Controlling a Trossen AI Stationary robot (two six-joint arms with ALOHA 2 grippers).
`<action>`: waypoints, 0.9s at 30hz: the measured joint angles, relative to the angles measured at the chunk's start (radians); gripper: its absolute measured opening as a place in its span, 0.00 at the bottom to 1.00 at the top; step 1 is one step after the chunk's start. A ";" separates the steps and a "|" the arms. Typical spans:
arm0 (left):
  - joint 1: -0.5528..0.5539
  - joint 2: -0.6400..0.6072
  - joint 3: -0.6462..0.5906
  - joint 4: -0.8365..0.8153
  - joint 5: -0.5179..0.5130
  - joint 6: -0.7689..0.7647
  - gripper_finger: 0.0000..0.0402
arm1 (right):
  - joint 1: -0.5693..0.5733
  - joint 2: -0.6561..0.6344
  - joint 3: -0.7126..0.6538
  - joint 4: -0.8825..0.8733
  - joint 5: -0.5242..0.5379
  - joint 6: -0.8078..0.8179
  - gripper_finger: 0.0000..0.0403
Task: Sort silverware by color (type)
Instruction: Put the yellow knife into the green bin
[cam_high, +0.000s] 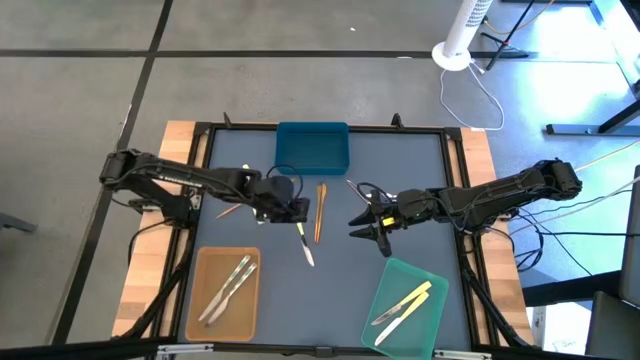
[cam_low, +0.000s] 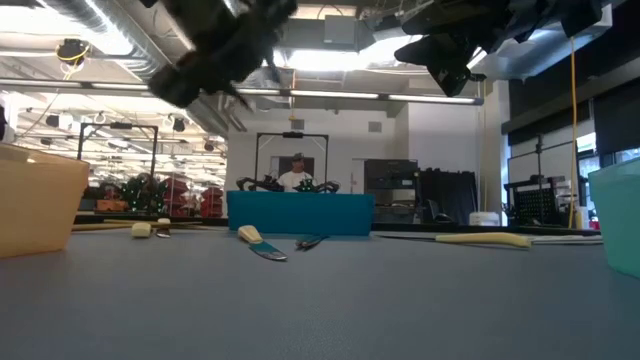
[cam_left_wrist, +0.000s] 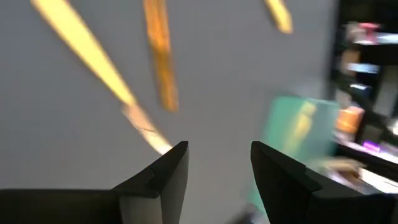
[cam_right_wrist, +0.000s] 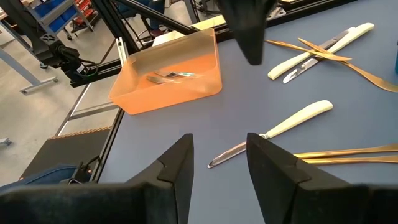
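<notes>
My left gripper (cam_high: 297, 209) hangs open above the table's middle, over the pale-yellow-handled knife (cam_high: 304, 243), which lies flat and shows past its fingers (cam_left_wrist: 93, 53). Next to the knife lies a pair of wood-brown utensils (cam_high: 320, 211). My right gripper (cam_high: 371, 226) is open too, raised just right of them, and faces the knife (cam_right_wrist: 273, 130). In the low view both grippers (cam_low: 215, 50) (cam_low: 450, 50) are well above the tabletop. The tan tray (cam_high: 225, 318) holds silvery utensils (cam_high: 229, 288). Pale yellow utensils (cam_high: 403, 303) lie in the green tray (cam_high: 380, 290).
A blue tray (cam_high: 313, 147) sits at the far edge. More utensils lie loose: a brown one (cam_high: 228, 210) under the left arm and a crossed group (cam_right_wrist: 317, 50) near it. A black frame (cam_high: 455, 200) borders the table. A person (cam_low: 296, 172) shows in the room beyond.
</notes>
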 joint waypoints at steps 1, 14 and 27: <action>0.002 0.013 0.009 -0.033 -0.022 0.013 0.42 | 0.000 0.000 0.000 0.000 0.000 0.000 0.33; 0.011 0.209 0.014 -0.065 -0.242 0.009 0.42 | 0.000 0.000 0.000 0.000 0.000 0.000 0.33; 0.013 0.337 0.013 -0.069 -0.248 -0.073 0.42 | 0.000 0.000 0.000 0.000 0.000 0.000 0.33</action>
